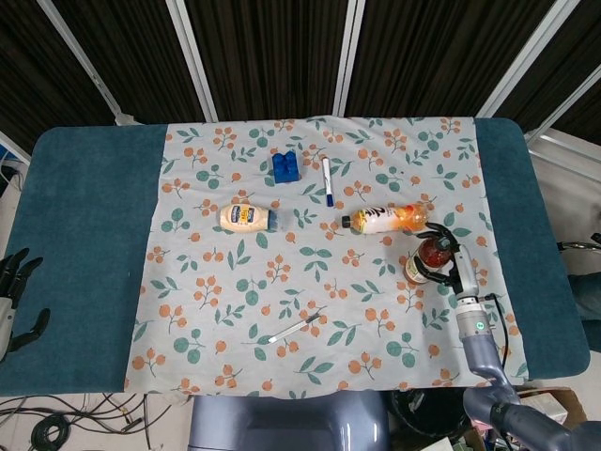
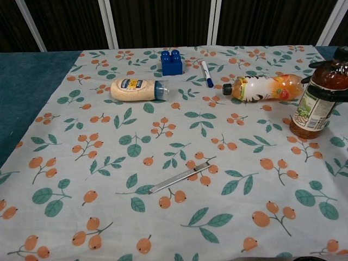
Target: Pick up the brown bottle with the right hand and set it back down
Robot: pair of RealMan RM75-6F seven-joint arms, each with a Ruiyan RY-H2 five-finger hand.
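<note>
**Right hand closes around brown bottle at cloth's edge**

Nearest the chest camera, a slim silver tool (image 2: 182, 176) lies at a slant on the floral tablecloth (image 2: 109, 163), well to the left of the working fingers and apart from everything else. At the cloth's right side the brown bottle (image 2: 317, 100) stands upright on its base, its dark cap uppermost, with the right hand (image 1: 449, 258) wrapped about its upper body; dark fingers (image 2: 318, 92) curl across the front of the bottle just above its label, clamped on it. The label is pale with green print, but its wording is too small to read. Whether the base touches the cloth or hangs just clear of it cannot be told.

Just beyond those fingers an orange drink bottle (image 2: 263, 88) lies on its side, dark cap pointing left, its white label illegible. Farther left of the fingers a white marker (image 2: 206, 73) with a blue cap lies beside a blue building block (image 2: 172, 61), and a squeeze bottle of mayonnaise (image 2: 136, 89) rests on its side, clear cap to the right; its blue label cannot be read with certainty.

At the table's (image 1: 84, 235) far-left edge, off the cloth, the left hand (image 1: 14, 296) hovers with fingers spread apart, holding nothing.
</note>
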